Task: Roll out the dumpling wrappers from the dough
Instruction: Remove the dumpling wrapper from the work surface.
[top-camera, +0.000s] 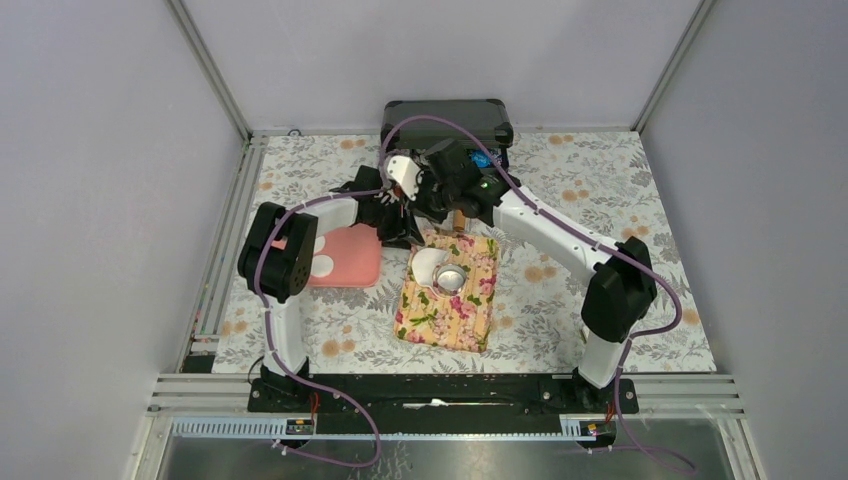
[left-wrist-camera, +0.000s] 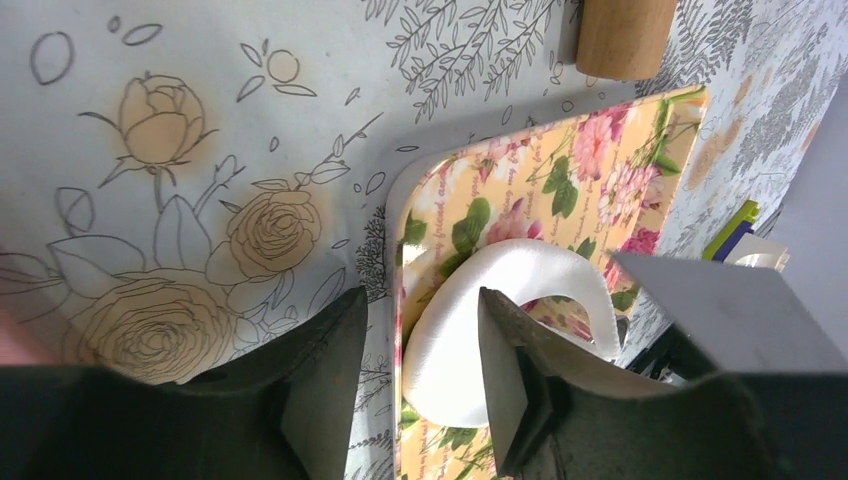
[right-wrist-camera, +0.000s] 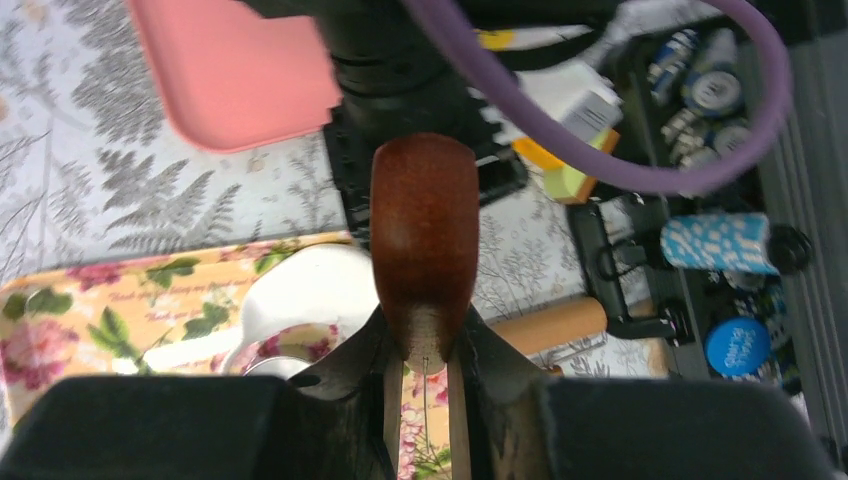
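R fingers (right-wrist-camera: 362, 365) grip wooden handle | L fingers (left-wrist-camera: 510, 370) wide | floral tray (top-camera: 455, 322): wrapper (top-camera: 427, 262), tin (top-camera: 451, 278) (silver) | pink tray (top-camera: 355, 255): dough (top-camera: 323, 266)

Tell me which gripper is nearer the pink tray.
Left. The left gripper hangs just right of the pink tray; the right gripper, clamping a wooden handle, sits farther right.

Lab cell: aluminium-framed grey enclosure (top-camera: 207, 65)

The board (top-camera: 462, 305) is yellow with pink flowers and green leaves. The wrapper (top-camera: 427, 262) on it is white; the tray (top-camera: 355, 258) left of it, pink.
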